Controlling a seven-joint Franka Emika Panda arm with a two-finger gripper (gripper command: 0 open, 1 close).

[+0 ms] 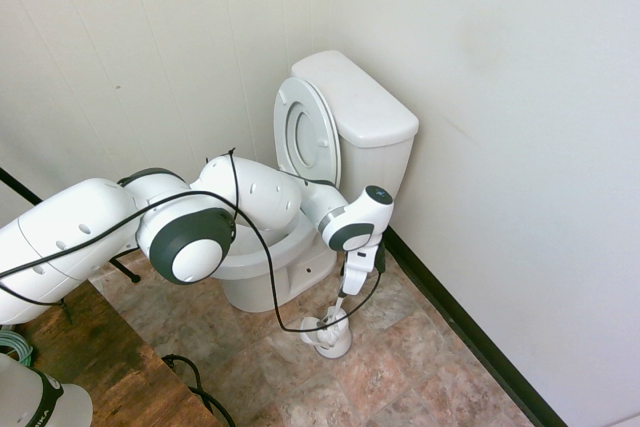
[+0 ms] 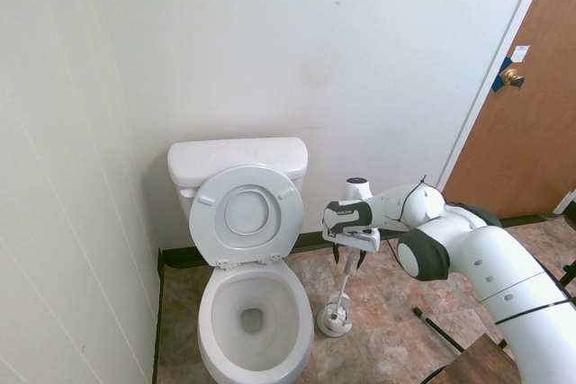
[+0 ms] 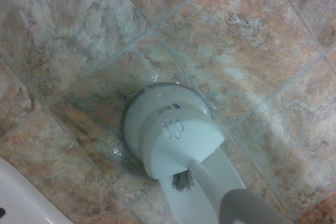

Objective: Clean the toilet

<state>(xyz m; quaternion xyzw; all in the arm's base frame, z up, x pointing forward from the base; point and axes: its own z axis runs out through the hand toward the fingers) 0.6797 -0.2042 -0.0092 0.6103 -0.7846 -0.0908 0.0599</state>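
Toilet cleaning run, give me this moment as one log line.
toilet: lid up, bowl open | brush: standing in holder on floor beside bowl | end effector: at brush handle top, grip unclear

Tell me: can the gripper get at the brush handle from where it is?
Probably yes. The gripper hangs right over the brush handle, which stands up from its holder on the floor beside the toilet, with nothing between them.

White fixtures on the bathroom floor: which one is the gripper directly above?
The small brush holder with the brush handle rising from it, beside the toilet. The gripper hangs over that handle, not over the large open bowl.
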